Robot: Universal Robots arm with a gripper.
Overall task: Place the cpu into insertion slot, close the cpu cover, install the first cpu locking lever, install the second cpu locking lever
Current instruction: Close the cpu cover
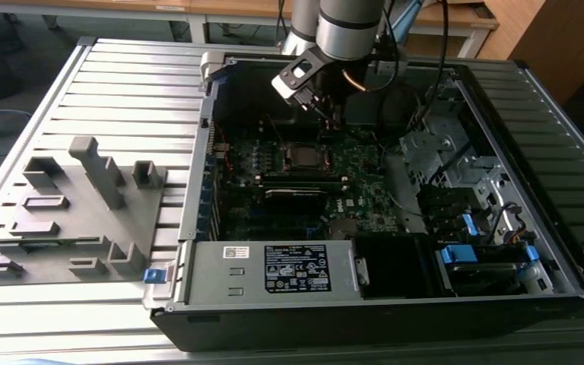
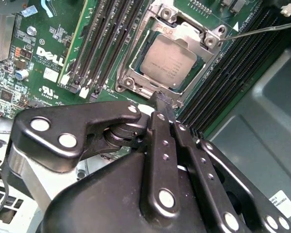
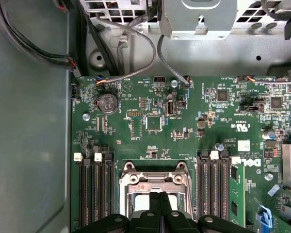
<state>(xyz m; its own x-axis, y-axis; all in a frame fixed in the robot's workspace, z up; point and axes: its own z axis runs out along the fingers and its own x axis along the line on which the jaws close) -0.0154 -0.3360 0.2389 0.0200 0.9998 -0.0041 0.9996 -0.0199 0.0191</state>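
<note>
Hovering near cpu (image 2: pixel 169 62) in second wrist view, gripper (image 2: pixel 160 99) closed

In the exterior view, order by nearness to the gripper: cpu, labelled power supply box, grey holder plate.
1. cpu, right by the gripper.
2. labelled power supply box, inside the case.
3. grey holder plate, outside, the exterior view's left.

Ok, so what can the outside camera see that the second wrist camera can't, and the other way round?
Exterior view extras: the whole computer case, the labelled power supply box, the grey block tray on the slatted table, and the robot arm. Second wrist view extras: the corner screws of the cpu cover and a thin metal lever. Both: the cpu, the green board, and the shut gripper close by the chip.
</note>
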